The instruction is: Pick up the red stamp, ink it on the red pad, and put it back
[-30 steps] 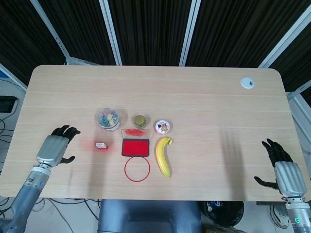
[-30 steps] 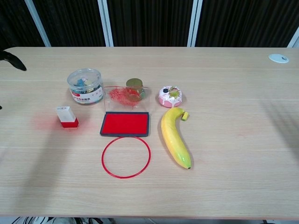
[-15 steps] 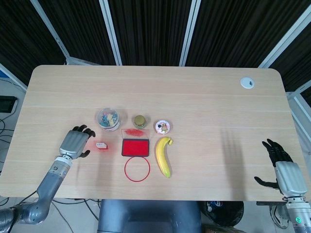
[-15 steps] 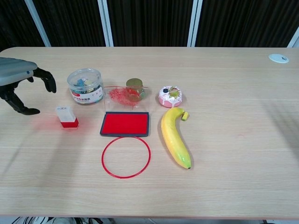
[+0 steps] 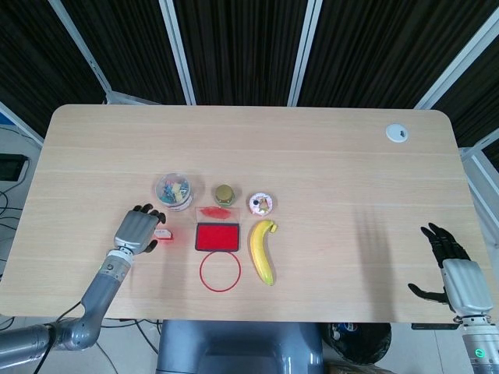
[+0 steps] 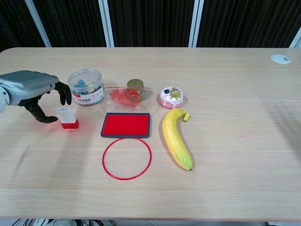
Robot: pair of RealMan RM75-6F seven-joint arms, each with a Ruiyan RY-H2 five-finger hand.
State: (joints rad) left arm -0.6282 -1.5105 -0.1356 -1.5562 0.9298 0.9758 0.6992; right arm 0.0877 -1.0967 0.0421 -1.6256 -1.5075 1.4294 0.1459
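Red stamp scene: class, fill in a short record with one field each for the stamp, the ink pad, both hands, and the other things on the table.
stamp: red stamp stands upright on the table, left of the pad, not held
ink pad: red pad lies open, bare
left hand: left hand beside the stamp, fingers apart, holding nothing
right hand: right hand at the table's right edge, open
other things: banana, red ring, clip jar
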